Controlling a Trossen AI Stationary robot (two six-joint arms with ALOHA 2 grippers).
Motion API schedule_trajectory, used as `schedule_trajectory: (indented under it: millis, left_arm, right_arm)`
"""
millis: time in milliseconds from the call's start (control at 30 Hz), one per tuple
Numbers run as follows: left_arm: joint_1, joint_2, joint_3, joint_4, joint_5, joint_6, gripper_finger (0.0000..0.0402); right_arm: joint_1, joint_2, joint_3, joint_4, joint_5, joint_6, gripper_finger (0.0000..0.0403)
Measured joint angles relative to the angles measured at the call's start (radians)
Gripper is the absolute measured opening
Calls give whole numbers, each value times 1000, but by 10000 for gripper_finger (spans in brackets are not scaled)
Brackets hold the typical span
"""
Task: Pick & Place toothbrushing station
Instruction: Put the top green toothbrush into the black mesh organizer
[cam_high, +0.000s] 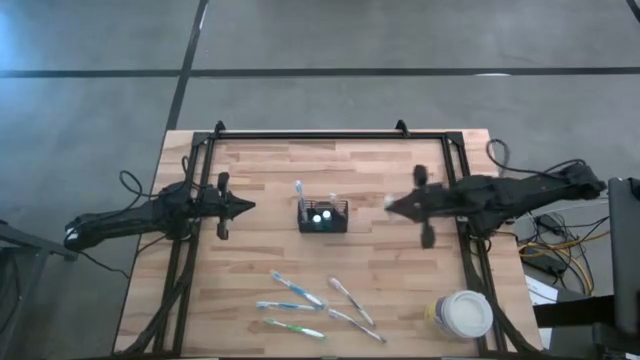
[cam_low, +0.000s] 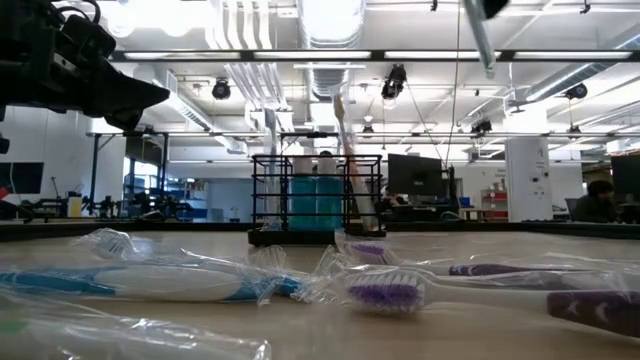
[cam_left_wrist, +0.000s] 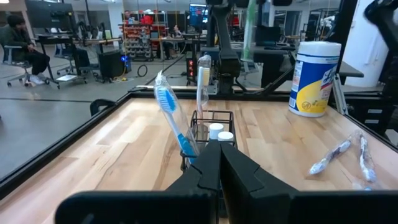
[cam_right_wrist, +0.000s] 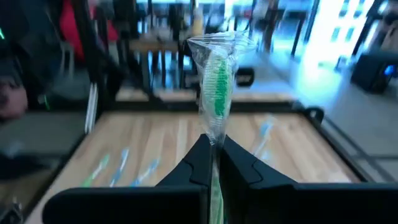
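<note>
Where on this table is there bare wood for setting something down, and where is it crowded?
Bare wood runs along the far edge beyond the caddy, and beside the caddy under each raised gripper: left gripper, right gripper. The near edge is crowded: wrapped toothbrushes lie scattered, with the lidded cup at the near right corner.

The bench (cam_high: 400, 270) is pale, matt butcher-block wood. The caddy (cam_high: 323, 216) is black wire mesh. Loose toothbrushes (cam_high: 297, 290) lie in clear, crinkled, glossy plastic wrap, like the green toothbrush (cam_right_wrist: 217, 93).
</note>
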Motion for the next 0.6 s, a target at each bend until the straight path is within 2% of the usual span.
schedule_trajectory:
  millis: [267, 600]
  left_arm:
    - [0, 0, 0, 11, 1, 0, 7]
    - [0, 0, 0, 11, 2, -1, 7]
  right_arm:
    - [-6, -349, -333, 306, -19, -37, 8]
    - [-6, -611, -521, 324, -13, -29, 8]
